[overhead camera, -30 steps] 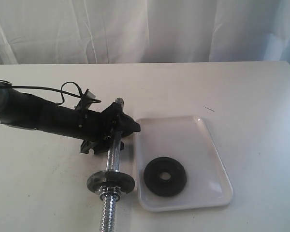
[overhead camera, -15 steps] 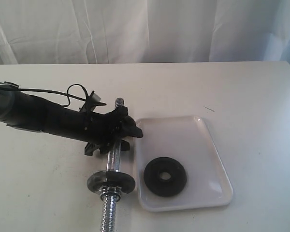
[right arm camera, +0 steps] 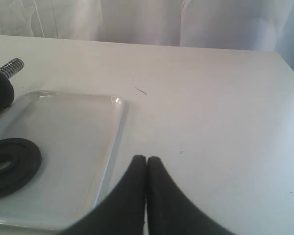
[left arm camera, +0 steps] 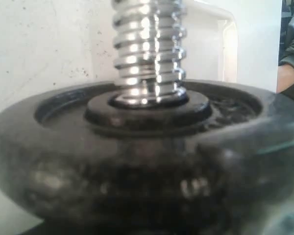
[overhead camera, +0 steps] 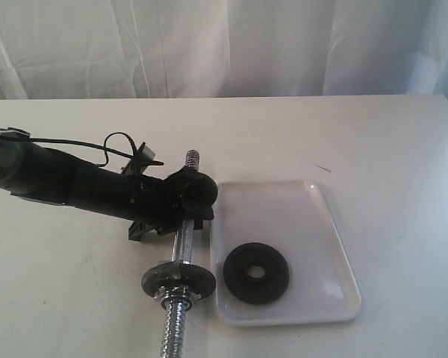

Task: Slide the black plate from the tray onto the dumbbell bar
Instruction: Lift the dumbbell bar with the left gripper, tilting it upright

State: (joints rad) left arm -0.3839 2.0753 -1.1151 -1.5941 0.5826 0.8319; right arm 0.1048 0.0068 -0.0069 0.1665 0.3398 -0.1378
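Observation:
The black plate [overhead camera: 256, 273] lies flat in the near left part of the white tray [overhead camera: 313, 195], also seen in the right wrist view as plate [right arm camera: 10, 164] on tray [right arm camera: 78, 100]. The chrome dumbbell bar [overhead camera: 183, 242] lies on the table just left of the tray, with a lobed collar [overhead camera: 178, 280] near its near end. My left gripper [overhead camera: 196, 195] is shut round the bar's far part. Its wrist view is filled by a black weight plate and the threaded rod [left arm camera: 148, 49]. My right gripper [right arm camera: 146, 159] is shut and empty, right of the tray.
White curtains [overhead camera: 224, 45] hang behind the white table [overhead camera: 373, 134]. A small dark mark [overhead camera: 322, 168] sits on the table beyond the tray. The left arm's cable [overhead camera: 116, 145] loops above its wrist. A person's arm [left arm camera: 290, 63] shows at the edge of the left wrist view.
The left gripper's fingers have closed round the bar. The bar's far end has swung a little to the right, and the near collar has shifted slightly right. The plate has not moved.

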